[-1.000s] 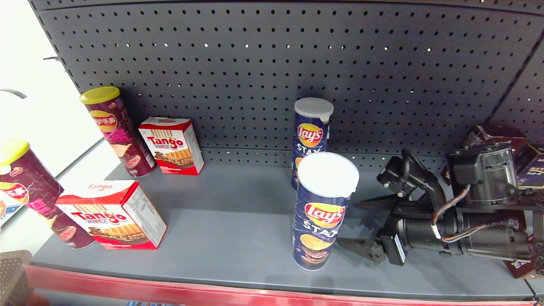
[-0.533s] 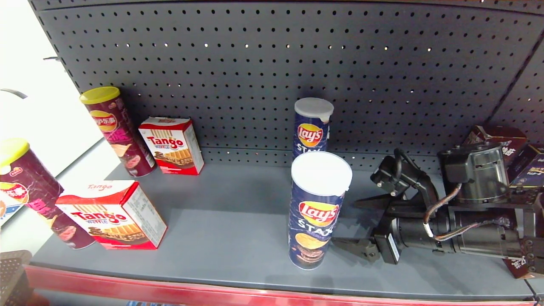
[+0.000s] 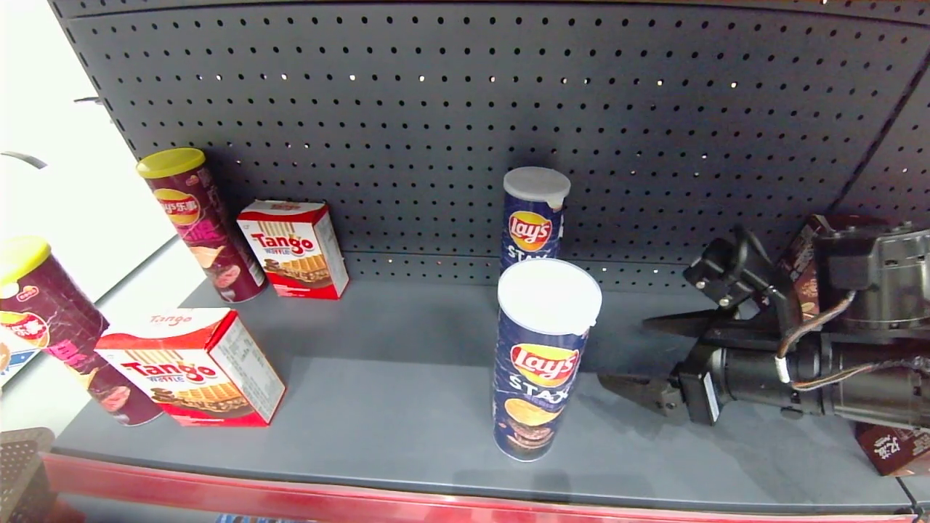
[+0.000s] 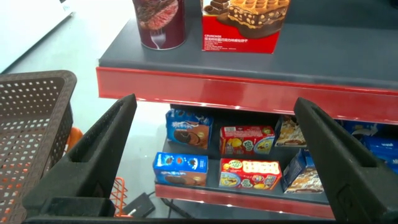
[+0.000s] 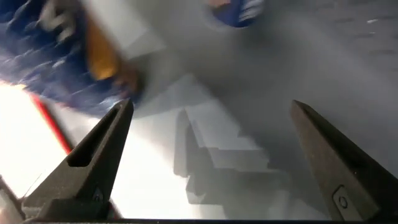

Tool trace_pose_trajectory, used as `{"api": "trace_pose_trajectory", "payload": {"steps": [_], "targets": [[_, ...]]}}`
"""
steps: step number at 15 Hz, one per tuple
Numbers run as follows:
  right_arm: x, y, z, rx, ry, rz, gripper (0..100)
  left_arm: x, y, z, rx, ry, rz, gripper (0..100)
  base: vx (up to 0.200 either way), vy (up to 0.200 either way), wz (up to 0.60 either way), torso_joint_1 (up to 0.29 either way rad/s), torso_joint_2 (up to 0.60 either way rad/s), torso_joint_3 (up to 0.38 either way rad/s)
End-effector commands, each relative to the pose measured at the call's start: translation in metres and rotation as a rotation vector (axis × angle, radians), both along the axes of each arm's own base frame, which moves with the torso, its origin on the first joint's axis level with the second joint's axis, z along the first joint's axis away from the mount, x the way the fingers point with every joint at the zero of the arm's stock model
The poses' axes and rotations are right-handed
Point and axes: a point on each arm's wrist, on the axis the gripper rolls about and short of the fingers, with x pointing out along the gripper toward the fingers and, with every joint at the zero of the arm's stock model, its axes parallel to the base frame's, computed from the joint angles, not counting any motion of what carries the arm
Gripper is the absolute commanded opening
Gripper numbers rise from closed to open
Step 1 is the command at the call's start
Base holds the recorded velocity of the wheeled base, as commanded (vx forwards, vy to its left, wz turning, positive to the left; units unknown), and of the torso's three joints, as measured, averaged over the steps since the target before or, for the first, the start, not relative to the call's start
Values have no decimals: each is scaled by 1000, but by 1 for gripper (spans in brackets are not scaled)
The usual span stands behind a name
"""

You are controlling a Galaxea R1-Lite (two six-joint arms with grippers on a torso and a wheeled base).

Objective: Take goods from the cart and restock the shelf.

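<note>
A tall blue chip can (image 3: 541,363) with a white lid stands upright near the front of the grey shelf (image 3: 392,392). Behind it, a second blue can (image 3: 534,218) stands against the pegboard. To the right of the front can my right gripper (image 3: 628,351) lies level and open, a short gap away from it, with nothing held. In the right wrist view the right gripper (image 5: 211,104) shows its spread fingers over the shelf, with the blue can (image 5: 74,56) blurred beyond. My left gripper (image 4: 214,102) hangs open and empty below the shelf's red front edge (image 4: 249,93).
Two purple cans (image 3: 200,221) with yellow lids and two red wafer boxes (image 3: 294,248) fill the shelf's left part. Dark brown boxes (image 3: 890,439) sit at the far right behind my right arm. A brown mesh basket (image 4: 31,124) is by the left gripper. Goods line the lower shelf (image 4: 249,165).
The front blue can shifted slightly left and stood straight. My right gripper then drew back to the right, away from it.
</note>
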Motion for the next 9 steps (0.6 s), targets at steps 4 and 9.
{"api": "trace_pose_trajectory", "payload": {"steps": [4, 9], "targets": [[-33, -78, 57, 111, -265, -301, 100, 0, 0, 0, 0, 1, -1, 100, 0, 0, 0, 0, 0, 0], [-166, -124, 31, 119, -527, -626, 100, 0, 0, 0, 3, 1, -6, 100, 0, 0, 0, 0, 0, 0]]}}
